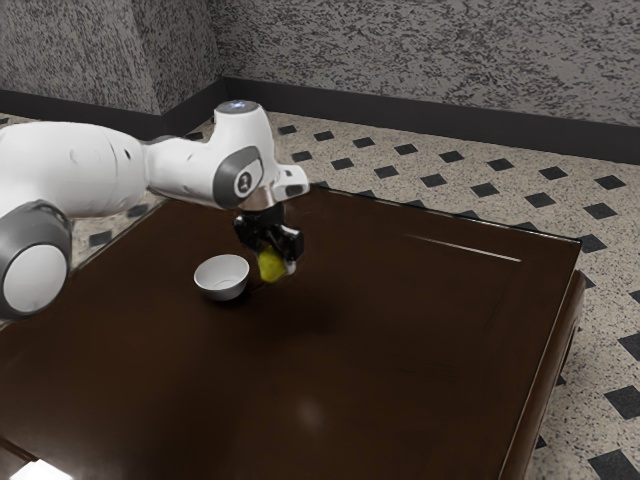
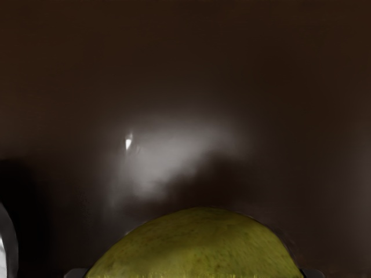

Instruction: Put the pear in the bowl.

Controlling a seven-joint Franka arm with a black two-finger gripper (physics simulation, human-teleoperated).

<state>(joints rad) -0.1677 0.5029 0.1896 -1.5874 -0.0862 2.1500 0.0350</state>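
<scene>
One pear [image 1: 271, 266] is held in the gripper [image 1: 273, 259], and the fingers [image 1: 291, 266] are pressed to it from two sides, standing apart by the fruit's own breadth. It appears to be carried above the brown table [image 1: 400, 330]. With twelve at the top of the exterior view, the white bowl [image 1: 222, 278] is seen near the pear, at about nine o'clock from it, with its open mouth upward. In the wrist view the yellow-green skin is seen between the fingers.

A fairly light but solid load should be expected, firm under the skin and barely yielding. The skin may be slick, and on a rounded flank the fruit could be rolled or twisted if it is pinched off-centre (a pear is rarely even at both ends). The hold is best kept across the thick middle, firm enough against slipping but not so hard that the flesh is bruised. The carrying step is judged to be in hand, with the release to come. Travel toward nine o'clock is called for, high enough for the rim to be cleared, then a low, gentle release over the bowl's centre.
</scene>
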